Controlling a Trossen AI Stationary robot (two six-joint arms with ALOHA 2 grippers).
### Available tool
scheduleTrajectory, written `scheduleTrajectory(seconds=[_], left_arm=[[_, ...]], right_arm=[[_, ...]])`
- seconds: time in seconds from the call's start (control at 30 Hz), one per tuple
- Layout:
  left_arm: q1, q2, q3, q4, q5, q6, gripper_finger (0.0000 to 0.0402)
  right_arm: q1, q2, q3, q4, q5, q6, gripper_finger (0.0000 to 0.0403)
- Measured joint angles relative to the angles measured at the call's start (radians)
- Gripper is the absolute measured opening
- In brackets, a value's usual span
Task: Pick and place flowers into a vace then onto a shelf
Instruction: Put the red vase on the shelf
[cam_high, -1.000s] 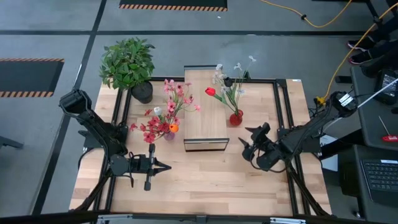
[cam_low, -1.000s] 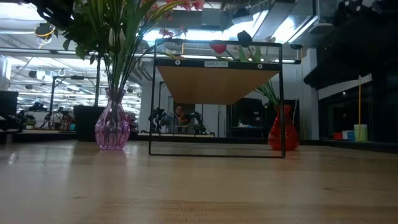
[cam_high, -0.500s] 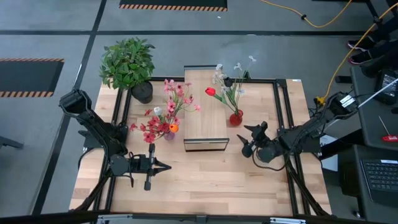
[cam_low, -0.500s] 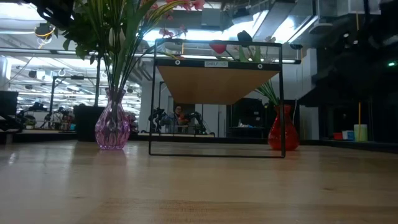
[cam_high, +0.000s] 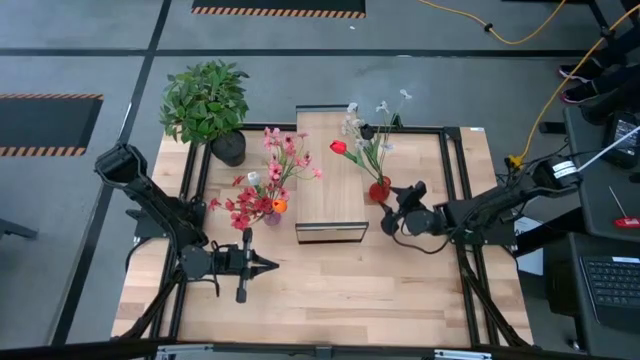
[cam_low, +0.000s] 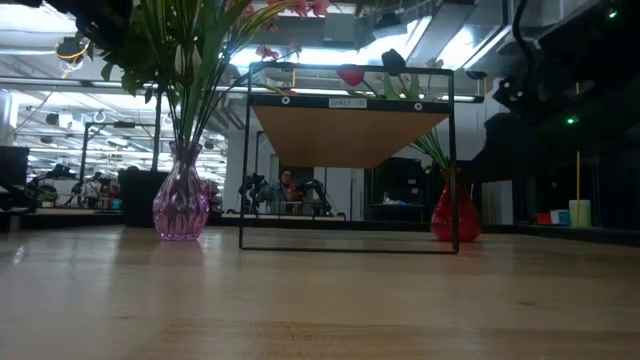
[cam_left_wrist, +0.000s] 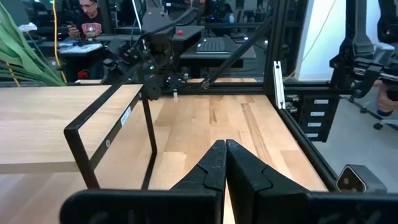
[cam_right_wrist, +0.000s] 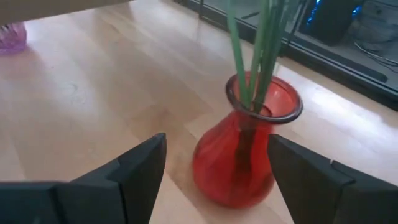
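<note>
The right gripper (cam_right_wrist: 214, 168) stood spread wide, released, just beside the round red glass vase (cam_right_wrist: 244, 149) holding green stems; the left gripper (cam_high: 268, 266) was clenched, empty, above the wooden surface (cam_high: 340, 280).

I found no text I could read. The shelf (cam_low: 350, 102) carried a small label (cam_low: 349, 102), too blurred to make out.

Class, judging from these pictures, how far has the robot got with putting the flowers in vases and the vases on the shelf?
Done: flowers stand in the red vase and the purple vase. In hand: the right gripper, jaws open, has the red vase between its fingers but not yet gripped. The left gripper waits shut near the table's front. Left: both vases sit on the tabletop beside the shelf, so both need lifting onto it.
</note>
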Motion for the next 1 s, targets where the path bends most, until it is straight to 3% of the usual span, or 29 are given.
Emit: scheduleTrajectory(seconds=[0.27, 0.4, 0.6, 1.0], left_arm=[[0.0, 0.0, 0.0, 0.0, 0.0, 0.015, 0.0006], [0.0, 0.0, 0.0, 0.0, 0.0, 0.015, 0.0006], [0.0, 0.0, 0.0, 0.0, 0.0, 0.009, 0.0006], [0.0, 0.0, 0.0, 0.0, 0.0, 0.008, 0.0006]], right_arm=[[-0.081, 0.0, 0.0, 0.03, -0.018, -0.037, 0.028], [-0.137, 0.0, 0.0, 0.122, -0.086, -0.133, 0.028], [-0.224, 0.0, 0.0, 0.125, -0.174, -0.134, 0.028], [-0.234, 0.0, 0.0, 0.116, -0.211, -0.133, 0.028]])
